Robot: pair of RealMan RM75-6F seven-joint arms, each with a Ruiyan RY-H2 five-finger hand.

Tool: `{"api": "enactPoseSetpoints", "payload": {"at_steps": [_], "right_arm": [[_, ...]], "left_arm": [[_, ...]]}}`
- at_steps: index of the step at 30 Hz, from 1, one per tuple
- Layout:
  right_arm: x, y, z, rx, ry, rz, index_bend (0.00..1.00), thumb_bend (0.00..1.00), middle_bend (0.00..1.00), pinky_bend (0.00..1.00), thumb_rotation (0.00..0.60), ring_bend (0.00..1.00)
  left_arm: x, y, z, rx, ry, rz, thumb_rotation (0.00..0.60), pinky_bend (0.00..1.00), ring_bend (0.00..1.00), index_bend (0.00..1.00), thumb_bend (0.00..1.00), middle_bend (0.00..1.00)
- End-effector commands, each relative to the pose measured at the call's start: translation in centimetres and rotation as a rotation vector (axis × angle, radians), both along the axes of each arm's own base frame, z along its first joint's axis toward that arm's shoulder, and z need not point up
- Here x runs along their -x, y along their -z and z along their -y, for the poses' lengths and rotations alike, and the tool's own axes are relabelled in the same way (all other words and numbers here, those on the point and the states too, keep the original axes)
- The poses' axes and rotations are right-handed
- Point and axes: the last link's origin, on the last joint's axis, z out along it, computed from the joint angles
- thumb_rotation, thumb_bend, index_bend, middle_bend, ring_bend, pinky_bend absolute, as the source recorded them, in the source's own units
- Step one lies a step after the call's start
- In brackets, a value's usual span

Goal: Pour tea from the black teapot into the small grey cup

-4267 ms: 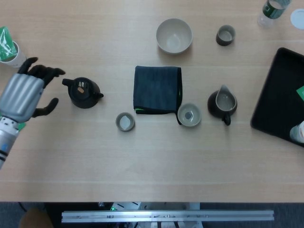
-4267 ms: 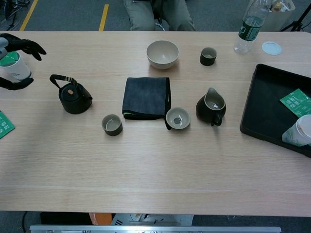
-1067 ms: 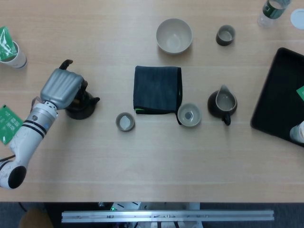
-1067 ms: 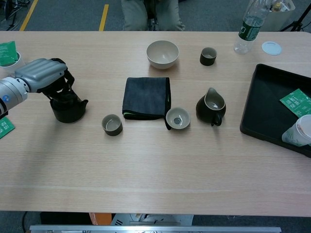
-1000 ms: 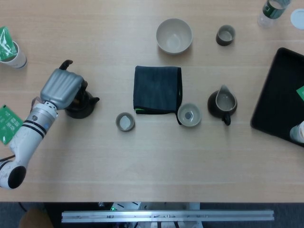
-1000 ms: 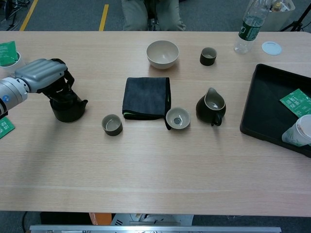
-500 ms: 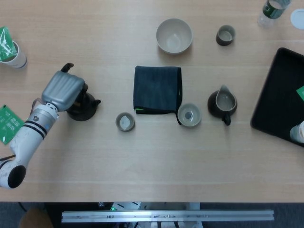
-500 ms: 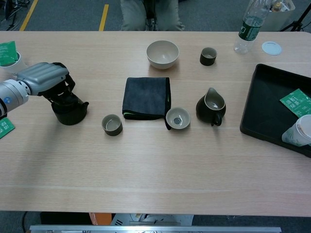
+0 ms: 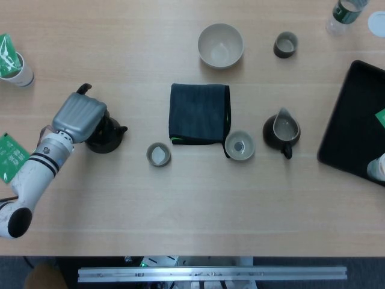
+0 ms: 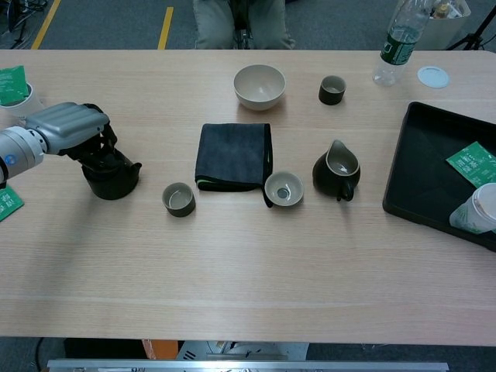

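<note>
One hand in play: the left hand (image 10: 71,124) is curled over the black teapot (image 10: 111,177), apparently gripping its handle, pot on the table left of the small grey cup (image 10: 179,199). Looks like the grasp step. Next it needs lifting, carrying right, spout over that cup, then tipping.

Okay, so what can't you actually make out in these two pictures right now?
- Black teapot handle and lid: covered by the silver left hand in both views, so the grip itself is unseen.
- Tea level in the teapot: hidden in both views.
- Right hand: in neither view.
- Clear plastic bottle: top cut off by the chest view's edge.
- Black tray: cropped at the head view's right edge.
</note>
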Motion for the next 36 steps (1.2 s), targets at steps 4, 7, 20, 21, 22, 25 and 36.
{"api": "enactPoseSetpoints", "payload": {"at_steps": [4,7,20,21,22,25,36], "right_arm": [[0.0,-0.1,0.0,0.003,0.000,-0.001,0.32,0.11,0.35,0.29,0.600,0.22],[0.1,-0.1,-0.1,0.005,0.002,-0.001,0.32,0.11,0.35,0.29,0.600,0.22],[0.1,0.0,0.0,0.006,-0.001,0.005,0.32,0.11,0.35,0.29,0.600,0.22],[0.1,0.0,0.0,0.006,-0.001,0.005,0.32,0.11,0.35,0.29,0.600,0.22],[0.1,0.0,0.0,0.006,-0.002,0.006,0.32,0.11,0.35,0.29,0.600,0.22],[0.1,0.0,0.0,0.005,-0.003,0.007,0.32,0.11,0.35,0.29,0.600,0.22],[0.0,0.0,0.0,0.008,-0.007,0.008,0.32,0.11,0.35,0.29,0.600,0.22]], "left_arm": [[-0.2,0.0,0.0,0.008,0.002,-0.013,0.343,0.11,0.79,0.76,0.33,1.00],[-0.5,0.0,0.0,0.009,0.014,-0.026,0.324,0.11,0.80,0.80,0.33,1.00],[-1.1,-0.8,-0.2,-0.015,0.033,-0.051,0.266,0.11,0.81,0.91,0.33,1.00],[-1.2,-0.9,-0.2,-0.021,0.031,-0.046,0.263,0.11,0.81,0.91,0.33,1.00],[-1.2,-1.1,-0.3,-0.030,0.031,-0.040,0.259,0.11,0.81,0.91,0.33,1.00],[-1.3,-1.4,-0.4,-0.055,0.029,-0.019,0.240,0.11,0.81,0.91,0.33,1.00],[-1.2,-2.3,-0.9,-0.141,-0.008,0.066,0.146,0.11,0.82,0.92,0.29,1.00]]}}
